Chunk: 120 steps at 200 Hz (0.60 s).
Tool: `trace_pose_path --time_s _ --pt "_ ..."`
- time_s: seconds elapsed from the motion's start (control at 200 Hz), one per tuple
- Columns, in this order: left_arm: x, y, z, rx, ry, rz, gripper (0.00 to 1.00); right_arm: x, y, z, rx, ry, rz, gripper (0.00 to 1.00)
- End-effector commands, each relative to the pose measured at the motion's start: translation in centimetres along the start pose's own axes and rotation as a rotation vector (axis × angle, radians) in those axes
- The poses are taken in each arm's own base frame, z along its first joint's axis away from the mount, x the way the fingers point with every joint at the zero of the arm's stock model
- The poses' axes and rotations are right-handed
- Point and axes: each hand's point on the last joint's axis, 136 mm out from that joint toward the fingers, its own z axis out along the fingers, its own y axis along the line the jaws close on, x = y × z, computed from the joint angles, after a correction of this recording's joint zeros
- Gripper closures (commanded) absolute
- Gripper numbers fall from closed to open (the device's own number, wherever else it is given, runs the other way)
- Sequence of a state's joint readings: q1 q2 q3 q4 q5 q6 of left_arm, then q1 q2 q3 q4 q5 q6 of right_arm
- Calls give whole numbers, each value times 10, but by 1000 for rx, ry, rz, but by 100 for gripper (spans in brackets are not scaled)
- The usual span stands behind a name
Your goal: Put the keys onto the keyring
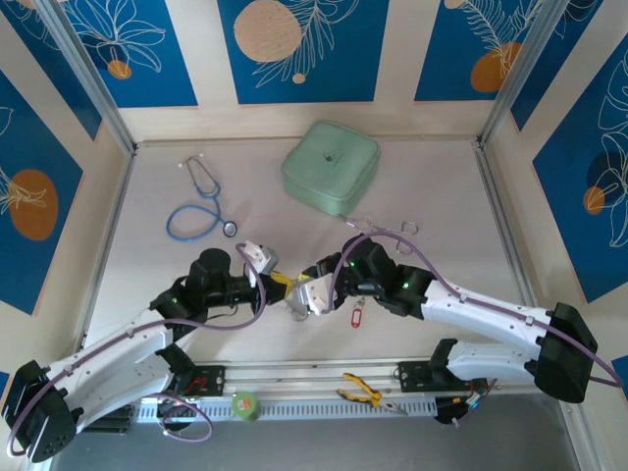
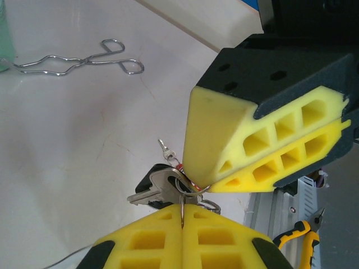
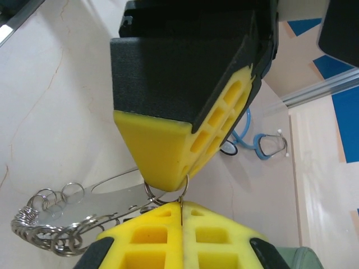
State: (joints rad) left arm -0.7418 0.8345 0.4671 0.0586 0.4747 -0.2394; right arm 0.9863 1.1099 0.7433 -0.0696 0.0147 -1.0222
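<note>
Pale table (image 1: 442,196), blue-and-cream panelled walls (image 1: 304,49). Blue stethoscope (image 1: 201,206) at rear left. Near front centre: left gripper (image 2: 182,210) closed tight on the keys (image 2: 154,189); right gripper (image 3: 182,206), just beside it, closed tight on the keyring (image 3: 47,227).

Case (image 1: 331,165) by the table's (image 1: 147,275) far edge — stethoscope (image 1: 201,201) left of it, tongs (image 1: 383,228) just before it; keys (image 2: 157,188) and keyring (image 3: 42,224) mid-table — pliers (image 1: 368,392) along the near edge.
</note>
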Motion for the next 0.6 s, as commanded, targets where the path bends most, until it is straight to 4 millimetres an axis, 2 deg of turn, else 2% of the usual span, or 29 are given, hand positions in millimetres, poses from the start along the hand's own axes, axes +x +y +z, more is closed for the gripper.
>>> trace_pose_path --time_s 0.0,0.595 --pt "-26 -7 -3 19 -64 15 100 -1 14 0 -47 0 -27 100" --pt "-40 -16 -8 54 -118 48 100 8 24 3 -79 49 -23 100"
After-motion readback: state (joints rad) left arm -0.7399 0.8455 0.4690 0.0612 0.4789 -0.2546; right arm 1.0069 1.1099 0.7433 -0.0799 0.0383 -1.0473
